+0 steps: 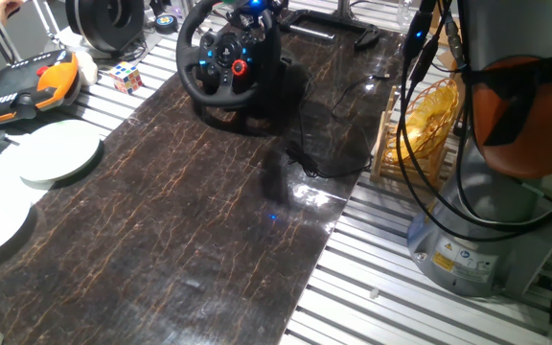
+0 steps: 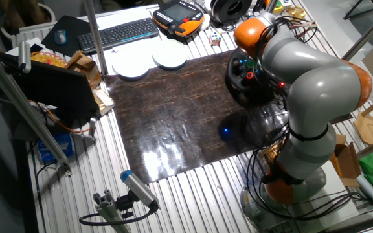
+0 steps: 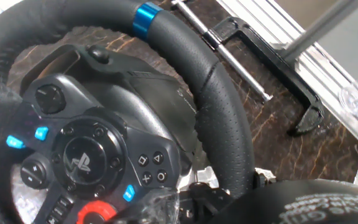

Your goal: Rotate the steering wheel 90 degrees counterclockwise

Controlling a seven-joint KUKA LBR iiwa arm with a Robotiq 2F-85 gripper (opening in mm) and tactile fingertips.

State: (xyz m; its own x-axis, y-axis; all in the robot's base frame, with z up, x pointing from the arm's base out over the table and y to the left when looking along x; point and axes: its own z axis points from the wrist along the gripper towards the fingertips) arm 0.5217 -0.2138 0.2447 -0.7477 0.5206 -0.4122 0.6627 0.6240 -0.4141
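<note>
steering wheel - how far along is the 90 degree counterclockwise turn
Done: the hand camera is close over the steering wheel. In hand: nothing confirmed; no fingers show, so a grip can't be judged. Left: apparently the whole turn, since its blue rim stripe sits near the top.

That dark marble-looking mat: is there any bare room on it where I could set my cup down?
Yes. Most of the dark mat is bare, from the two white plates across to the slatted table by the robot's base. The far end is crowded: the steering wheel, its cable, and a black clamp behind.
</note>
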